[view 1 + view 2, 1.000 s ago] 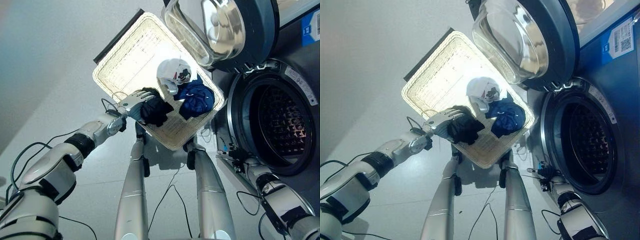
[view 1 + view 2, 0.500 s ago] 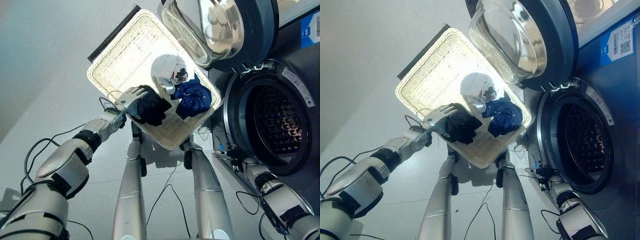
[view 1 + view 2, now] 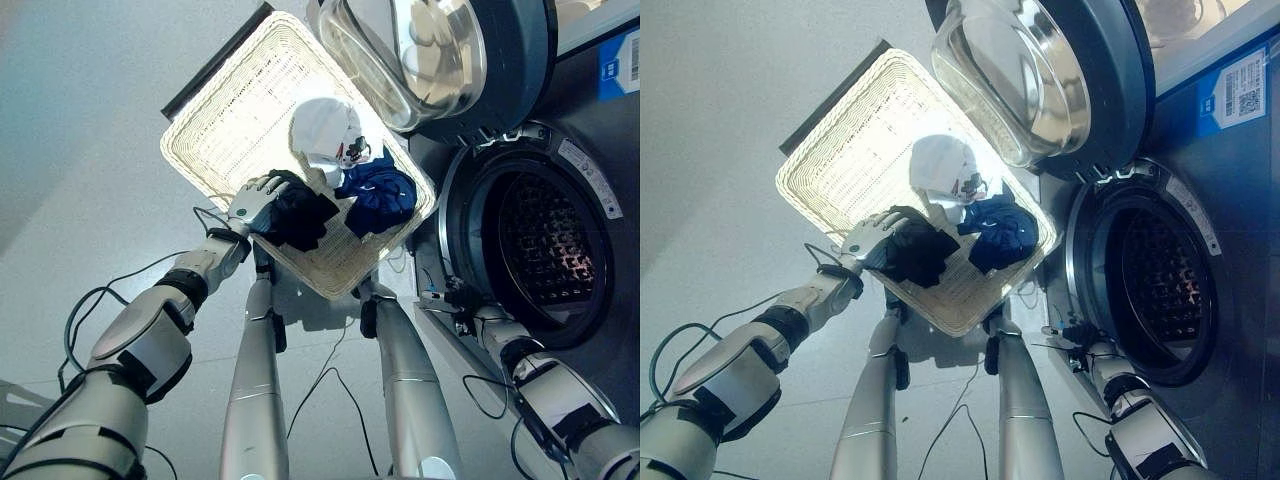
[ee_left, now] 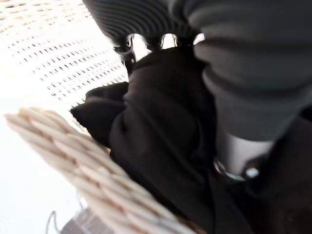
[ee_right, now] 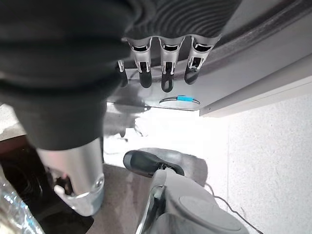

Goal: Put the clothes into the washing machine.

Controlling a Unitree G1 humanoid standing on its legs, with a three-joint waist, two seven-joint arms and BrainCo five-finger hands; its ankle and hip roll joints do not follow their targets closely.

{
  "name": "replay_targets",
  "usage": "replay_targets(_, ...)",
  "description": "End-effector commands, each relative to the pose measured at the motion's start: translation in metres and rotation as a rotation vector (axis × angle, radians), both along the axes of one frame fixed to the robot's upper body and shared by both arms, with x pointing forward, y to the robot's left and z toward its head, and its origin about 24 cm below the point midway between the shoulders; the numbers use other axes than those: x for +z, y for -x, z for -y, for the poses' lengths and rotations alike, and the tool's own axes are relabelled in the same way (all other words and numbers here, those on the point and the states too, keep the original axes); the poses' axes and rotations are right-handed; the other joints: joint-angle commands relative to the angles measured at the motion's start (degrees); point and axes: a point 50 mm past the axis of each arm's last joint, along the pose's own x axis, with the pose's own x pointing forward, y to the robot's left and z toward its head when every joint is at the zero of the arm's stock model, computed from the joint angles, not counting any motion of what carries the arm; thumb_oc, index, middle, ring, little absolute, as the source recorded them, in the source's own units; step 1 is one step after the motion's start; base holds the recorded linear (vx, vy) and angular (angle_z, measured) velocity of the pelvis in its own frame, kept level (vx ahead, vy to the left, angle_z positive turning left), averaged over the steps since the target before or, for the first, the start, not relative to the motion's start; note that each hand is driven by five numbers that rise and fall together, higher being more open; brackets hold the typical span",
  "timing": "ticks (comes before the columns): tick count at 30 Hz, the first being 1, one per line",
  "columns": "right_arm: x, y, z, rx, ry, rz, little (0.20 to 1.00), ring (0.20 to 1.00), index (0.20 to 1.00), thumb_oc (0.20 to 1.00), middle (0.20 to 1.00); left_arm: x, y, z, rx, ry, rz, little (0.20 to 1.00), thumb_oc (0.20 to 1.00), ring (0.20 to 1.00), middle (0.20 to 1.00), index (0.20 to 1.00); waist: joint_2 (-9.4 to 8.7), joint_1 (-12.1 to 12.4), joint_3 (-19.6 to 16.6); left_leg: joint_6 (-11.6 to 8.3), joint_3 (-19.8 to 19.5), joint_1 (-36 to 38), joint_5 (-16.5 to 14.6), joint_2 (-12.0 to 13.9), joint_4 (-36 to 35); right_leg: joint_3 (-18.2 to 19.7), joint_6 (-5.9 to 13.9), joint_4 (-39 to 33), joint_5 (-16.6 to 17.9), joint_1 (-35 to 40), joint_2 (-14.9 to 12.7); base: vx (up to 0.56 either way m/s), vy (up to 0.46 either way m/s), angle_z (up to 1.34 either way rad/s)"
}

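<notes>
Left eye view: wicker basket (image 3: pixel 235 120) on the floor (image 3: pixel 80 150), just beside the washing machine (image 3: pixel 600 250), under its swung-open door (image 3: pixel 440 55). Three garments bunched at the basket end nearest the machine: black cloth (image 3: pixel 300 215), blue garment (image 3: pixel 380 195), white garment (image 3: pixel 322 128). Left hand (image 3: pixel 252 205) at the basket rim, touching the black cloth. Right hand (image 3: pixel 452 297) low against the machine front, just below the open drum (image 3: pixel 545 245).

Right eye view: same layout; white garment farthest into the basket, blue one closest to the machine, black one beside it under the left hand.

Left wrist view: fingers (image 4: pixel 127 51) closing around the black cloth, not yet gripping it, inside the basket rim.

Right wrist view: fingers (image 5: pixel 166 63) straight and relaxed, holding nothing, tips near the machine's grey front panel.
</notes>
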Motion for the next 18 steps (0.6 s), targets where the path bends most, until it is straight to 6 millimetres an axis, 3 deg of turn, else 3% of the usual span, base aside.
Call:
replay_targets(1,0.000,0.002,0.004,-0.026,-0.010,0.021,1.000,1.000,1.000,1.000,1.000,-0.037,0.011,-0.014,0.084,0.004,-0.138,0.200,0.200,0.200,0.200,0.200,-2.61,1.43,-0.61,1.21,1.11,-1.05,-6.82,-3.83,6.80,2.31,5.40,-13.54,13.66,1.19,3.73,0.00,0.000,0.00)
replay_targets(12,0.010,-0.007,-0.003,-0.091,-0.134,0.148,1.000,1.000,1.000,1.000,1.000,-0.045,0.013,-0.004,0.073,0.068,-0.164,0.200,0.200,0.200,0.200,0.200,-3.13,1.43,-0.61,1.23,0.86,-0.72,-6.63,-4.07,6.41,2.32,5.54,-13.71,13.76,1.74,4.00,0.00,-0.004,-0.01)
replay_targets(17,0.028,-0.014,-0.002,-0.193,-0.302,0.357,1.000,1.000,1.000,1.000,1.000,-0.046,0.015,-0.009,0.116,0.185,-0.129,0.200,0.200,0.200,0.200,0.200,-3.24,1.21,-0.61,1.17,0.73,-0.67,-6.68,-4.02,6.49,2.67,5.69,-13.51,13.80,1.74,4.14,0.00,0.004,-0.01)
replay_targets(18,0.037,-0.016,-0.003,-0.223,-0.393,0.461,1.000,1.000,1.000,1.000,1.000,-0.044,0.016,-0.011,0.136,0.308,-0.085,0.200,0.200,0.200,0.200,0.200,-3.26,1.08,-0.61,1.16,0.81,-0.45,-6.70,-3.98,6.39,2.85,5.72,-13.40,13.67,1.88,4.27,0.01,0.030,-0.04)
